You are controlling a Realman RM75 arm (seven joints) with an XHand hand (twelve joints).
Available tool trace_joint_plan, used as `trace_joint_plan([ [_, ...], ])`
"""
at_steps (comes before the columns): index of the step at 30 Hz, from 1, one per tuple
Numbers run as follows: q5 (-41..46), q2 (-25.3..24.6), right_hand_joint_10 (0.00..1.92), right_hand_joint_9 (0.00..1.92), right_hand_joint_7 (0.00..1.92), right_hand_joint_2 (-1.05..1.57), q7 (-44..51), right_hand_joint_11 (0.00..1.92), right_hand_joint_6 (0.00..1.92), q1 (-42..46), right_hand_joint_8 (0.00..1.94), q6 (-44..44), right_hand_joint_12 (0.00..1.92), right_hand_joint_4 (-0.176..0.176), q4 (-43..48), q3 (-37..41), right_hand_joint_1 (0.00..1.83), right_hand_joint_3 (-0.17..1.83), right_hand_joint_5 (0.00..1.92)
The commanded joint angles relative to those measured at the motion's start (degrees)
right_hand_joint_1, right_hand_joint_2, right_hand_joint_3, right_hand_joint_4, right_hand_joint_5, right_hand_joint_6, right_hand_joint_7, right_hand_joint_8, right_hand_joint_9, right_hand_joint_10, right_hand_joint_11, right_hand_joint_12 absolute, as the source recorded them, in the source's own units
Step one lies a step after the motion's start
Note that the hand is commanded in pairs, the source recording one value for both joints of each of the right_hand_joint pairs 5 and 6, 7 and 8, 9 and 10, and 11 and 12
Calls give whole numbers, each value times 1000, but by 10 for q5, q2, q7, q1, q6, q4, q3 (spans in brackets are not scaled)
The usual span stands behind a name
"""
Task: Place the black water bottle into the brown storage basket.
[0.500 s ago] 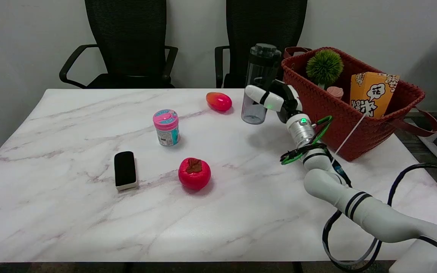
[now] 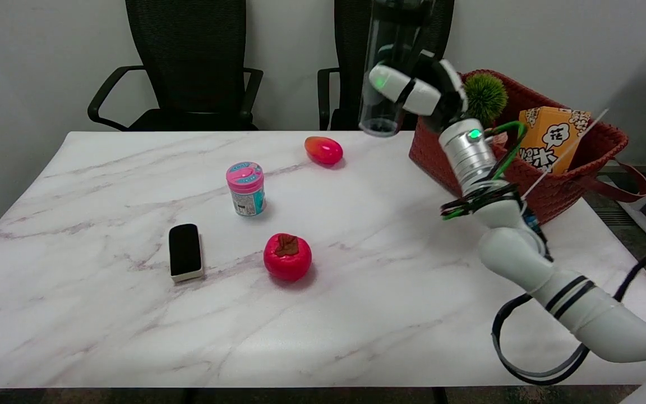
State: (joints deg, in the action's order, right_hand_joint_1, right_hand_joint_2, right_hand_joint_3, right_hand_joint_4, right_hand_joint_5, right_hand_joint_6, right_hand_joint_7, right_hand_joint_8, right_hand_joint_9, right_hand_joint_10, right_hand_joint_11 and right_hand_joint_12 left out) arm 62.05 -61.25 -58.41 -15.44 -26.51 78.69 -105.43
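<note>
My right hand (image 2: 419,90) grips the black water bottle (image 2: 393,62), fingers wrapped around its body. The bottle is in the air, clear of the table (image 2: 132,314), roughly upright, its top cut off by the frame edge, just left of the brown storage basket (image 2: 558,185). Basket holds a green spiky ball (image 2: 485,96) and an orange carton (image 2: 550,137). On the table to the left: mango (image 2: 323,150), pink-lidded jar (image 2: 245,188), red persimmon (image 2: 287,257), black eraser (image 2: 185,251).

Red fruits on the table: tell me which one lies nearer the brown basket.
The oval red-orange mango at the table's far side; the round red persimmon with a brown calyx sits closer to the camera.
</note>
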Motion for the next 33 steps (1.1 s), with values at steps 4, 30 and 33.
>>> trace_joint_plan([
  [4, -40, 64, 1226, 1226, 1169, 1196, 82, 1165, 963, 73, 1169, 300, 1165, 0, 260, 442, 1252, 533, 963],
  [30, -401, 223, 1196, 1196, 1156, 1098, 80, 1090, 893, 64, 1156, 416, 1090, 0, 44, 380, 1297, 502, 893],
  [33, -383, 225, 1191, 1191, 1153, 1073, 80, 1083, 887, 11, 1153, 411, 1083, 0, 13, 339, 1294, 507, 887],
])
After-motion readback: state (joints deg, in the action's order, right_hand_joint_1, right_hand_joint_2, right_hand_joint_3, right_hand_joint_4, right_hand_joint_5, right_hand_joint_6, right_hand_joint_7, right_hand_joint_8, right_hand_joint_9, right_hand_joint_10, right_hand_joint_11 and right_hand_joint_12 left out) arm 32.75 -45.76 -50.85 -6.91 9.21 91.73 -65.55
